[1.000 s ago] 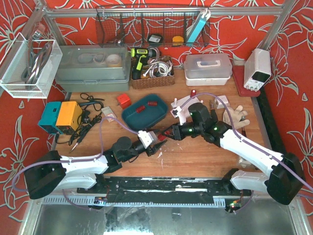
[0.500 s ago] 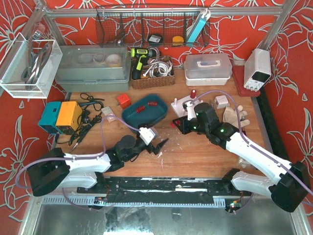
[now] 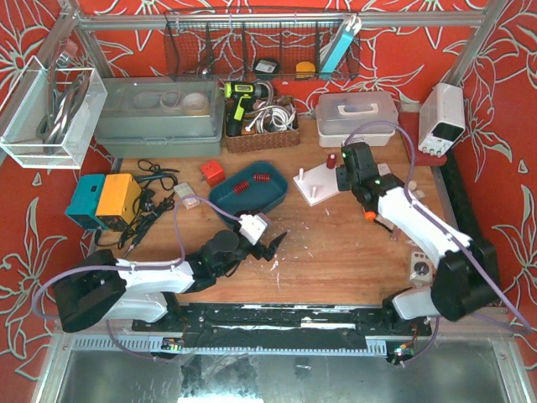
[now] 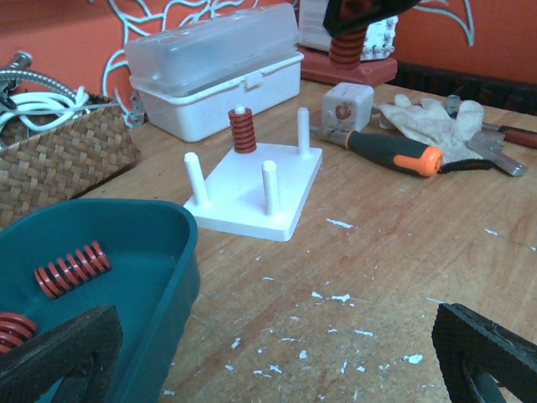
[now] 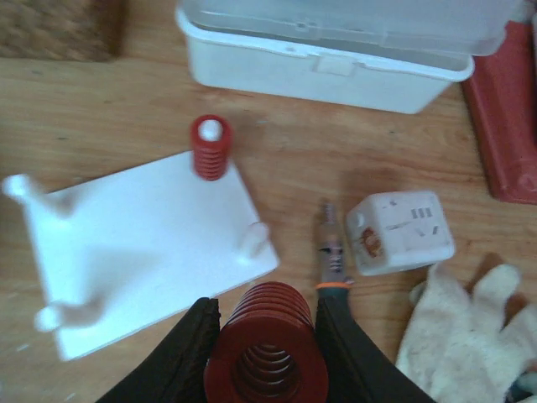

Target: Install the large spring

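Observation:
My right gripper point(image 5: 267, 340) is shut on the large spring point(image 5: 267, 357), a thick dark-red coil seen end-on between its black fingers point(image 5: 191, 353). It hovers above the near edge of the white peg board point(image 5: 143, 243), close to a bare peg point(image 5: 252, 239). A smaller red spring point(image 5: 210, 147) sits on the board's far peg. From above, the right gripper point(image 3: 346, 170) is over the board point(image 3: 315, 181) at the back right. The left wrist view shows the held spring point(image 4: 346, 46) above and behind the board point(image 4: 252, 189). My left gripper point(image 3: 267, 243) stands open and empty over the table's middle.
A teal tray point(image 3: 220, 201) holding more red springs point(image 3: 252, 180) lies left of the board. An orange-and-black screwdriver point(image 4: 394, 151), a white cube point(image 5: 401, 231) and a pale glove point(image 5: 470, 327) lie right of it. Behind stand a white plastic box point(image 3: 357, 116) and a wicker basket point(image 3: 260, 134).
The left gripper opened wide and stays near the table's middle. The right arm carried the large spring away from it, back and to the right, to above the peg board.

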